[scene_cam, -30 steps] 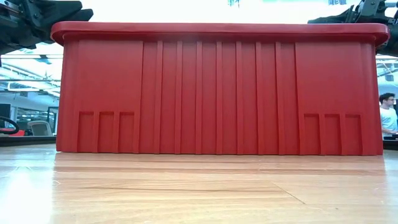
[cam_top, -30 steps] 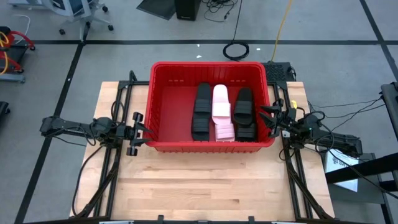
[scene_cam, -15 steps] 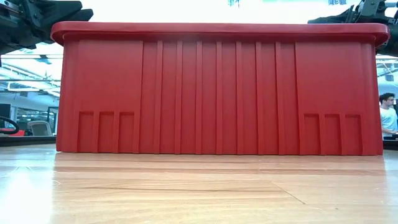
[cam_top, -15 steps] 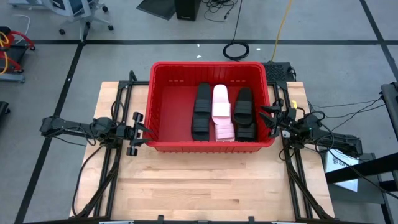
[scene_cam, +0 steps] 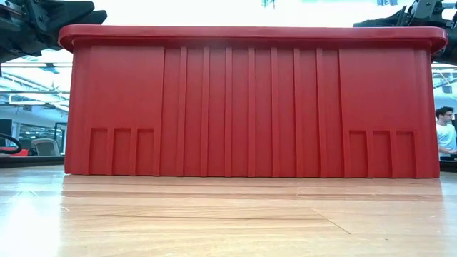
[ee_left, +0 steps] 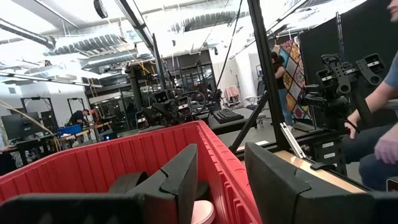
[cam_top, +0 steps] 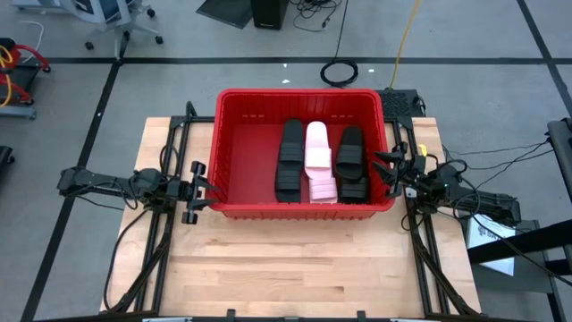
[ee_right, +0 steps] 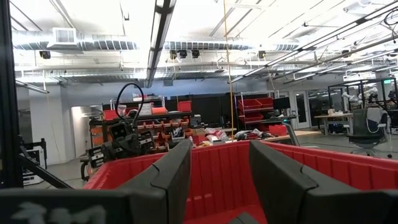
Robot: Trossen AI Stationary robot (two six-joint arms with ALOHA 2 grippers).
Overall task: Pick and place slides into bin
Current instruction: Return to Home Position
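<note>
We see the large rectangular red plastic bin [cam_top: 300,93] standing on the far half of the pale wooden table [cam_top: 295,268], in the upper middle of the high view. All the slides in view lie inside it, in three rows running from its far wall towards its near wall. The left black slides [cam_top: 290,161], matte with ribbed straps, sit left of centre. The pale pink slides [cam_top: 318,163] lie just beside them in the middle. The right black slides [cam_top: 351,161] are on the other side of the pink ones. Each row seems to hold two, though we cannot count them with certainty.

The left gripper [cam_top: 206,191] hangs at the left centre of the high view, just outside the bin's left wall near its front corner. Its two dark fingers are spread apart, and in the left wrist view the bin's red rim shows through the gap. The right gripper [cam_top: 390,170] hangs just outside the bin's right wall at the right centre. Its fingers are likewise spread, with red plastic visible between them in its own wrist view.

In the low view the bin's ribbed front wall fills most of the frame, and dark arm parts show at the upper corners, level with its rim. A person [scene_cam: 446,132] stands at the right edge, in the room behind.
</note>
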